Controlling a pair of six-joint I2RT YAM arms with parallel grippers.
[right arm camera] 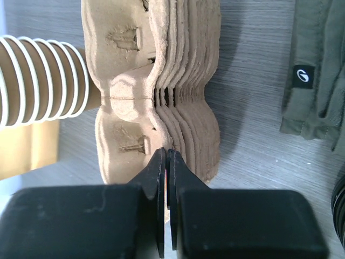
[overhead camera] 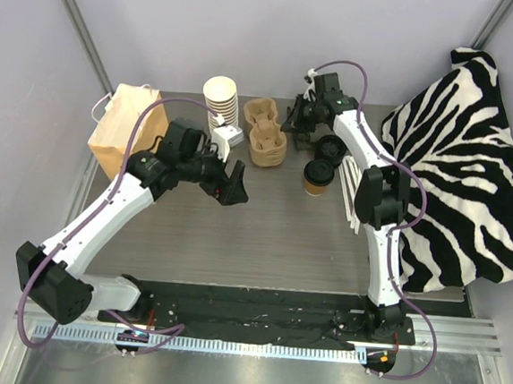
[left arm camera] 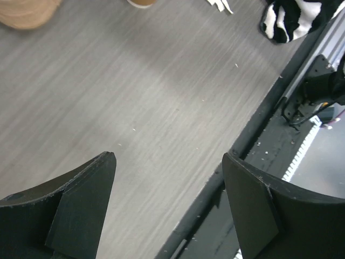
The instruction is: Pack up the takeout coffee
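Coffee (overhead camera: 318, 174) stands upright on the table (overhead camera: 270, 238), a small brown paper cup under a round black plastic lid. It is outside both bag and carriers, right of centre, just in front of some loose black lids (overhead camera: 332, 148).

The table is grey with a fine wood grain. A soft zebra-striped cloth (overhead camera: 474, 175) is heaped over its right side. At far left sits a brown paper bag (overhead camera: 122, 135) with thin handles; its inside cannot be seen. A stack of moulded pulp carriers (overhead camera: 267, 134), tan, rough and wavy-edged, rests at the back centre, each with two round wells. Beside it on the left is a tall nested stack of brown cups (overhead camera: 221, 99) with white rims. Folded olive fabric (right arm camera: 315, 70) lies right of the carriers.

The left end effector (overhead camera: 232, 186) hangs over bare table with its jaws spread wide, holding nothing. The right end effector (right arm camera: 166, 154) has its jaws pressed together, tips at the near edge of the carrier stack; whether a layer is pinched cannot be told.
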